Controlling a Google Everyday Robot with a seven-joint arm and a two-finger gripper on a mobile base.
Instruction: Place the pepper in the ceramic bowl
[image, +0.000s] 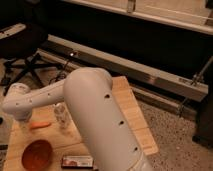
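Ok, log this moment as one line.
pepper on table beside bottle | ceramic bowl empty | pincer at arm's end | pepper not yet placed

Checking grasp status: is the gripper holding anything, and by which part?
Cannot tell: the gripper's jaws are mostly hidden, at the arm's far end. The pepper lies unheld on the table.

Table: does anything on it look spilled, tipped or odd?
Nothing stands out. The pepper lies flat near the ceramic bowl; the clear container stands upright. The gripper is in view at the arm's left end, its jaws mostly hidden.

Arm (95, 117) stretches left, gripper (12, 113) at far left.
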